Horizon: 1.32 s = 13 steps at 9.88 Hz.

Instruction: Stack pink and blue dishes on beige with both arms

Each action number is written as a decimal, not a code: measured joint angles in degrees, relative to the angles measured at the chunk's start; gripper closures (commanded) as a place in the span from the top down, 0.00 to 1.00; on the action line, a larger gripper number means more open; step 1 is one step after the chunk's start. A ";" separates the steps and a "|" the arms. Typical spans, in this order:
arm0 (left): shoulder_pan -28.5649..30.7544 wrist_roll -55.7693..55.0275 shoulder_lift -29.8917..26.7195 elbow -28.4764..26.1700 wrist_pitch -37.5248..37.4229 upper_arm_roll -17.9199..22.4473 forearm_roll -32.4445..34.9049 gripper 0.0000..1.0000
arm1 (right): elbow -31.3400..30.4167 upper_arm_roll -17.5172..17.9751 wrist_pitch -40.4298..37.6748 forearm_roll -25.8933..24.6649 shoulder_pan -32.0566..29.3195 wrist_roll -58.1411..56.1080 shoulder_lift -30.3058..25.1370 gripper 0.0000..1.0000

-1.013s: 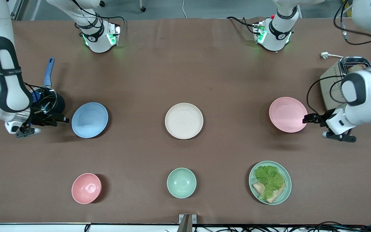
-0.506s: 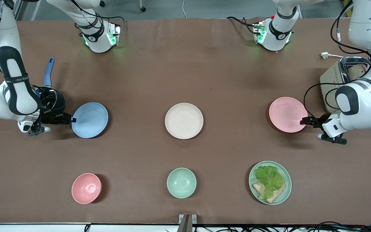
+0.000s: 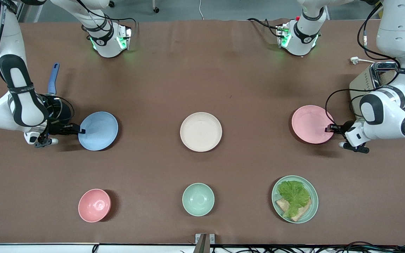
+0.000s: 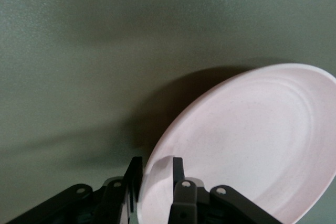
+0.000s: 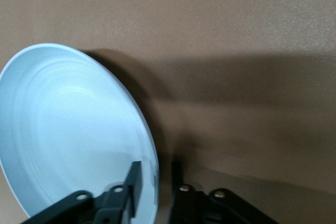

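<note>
The pale pink plate [image 3: 312,124] lies toward the left arm's end of the table. My left gripper [image 3: 329,129] is open at its edge. In the left wrist view the fingers [image 4: 177,169] straddle the rim of the pink plate [image 4: 252,140], one inside and one outside. The light blue plate [image 3: 98,130] lies toward the right arm's end. My right gripper [image 3: 81,131] is open at its edge, and its fingers [image 5: 135,177] straddle the rim of the blue plate [image 5: 68,129]. The beige plate [image 3: 200,131] sits bare between the two plates.
Nearer the front camera stand a pink bowl [image 3: 94,205], a mint-green bowl [image 3: 198,199] and a mint-green plate [image 3: 315,198] holding lettuce and toast. A toaster [image 3: 374,80] stands by the left arm. A dark pot with a blue handle [image 3: 53,79] stands by the right arm.
Both grippers have slid in from the table ends until their fingers straddle the plate rims. The pink plate has shifted slightly toward the beige plate. The blue plate has not moved.
</note>
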 measured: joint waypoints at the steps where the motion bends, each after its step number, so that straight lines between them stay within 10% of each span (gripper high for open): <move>1: -0.01 1.06 -0.34 0.50 -0.07 -0.04 -0.10 0.00 | 0.43 -0.01 -1.28 0.16 0.00 0.06 0.00 0.01; 8: -1.38 -11.75 -7.67 6.82 -9.73 -17.78 -10.55 0.01 | 23.12 -3.73 -31.52 -5.13 -0.09 14.95 -1.10 0.01; 13: -6.05 -36.78 2.33 6.20 15.80 -33.72 -10.80 0.02 | 29.50 -3.15 -36.25 -9.46 8.76 36.29 -6.81 0.01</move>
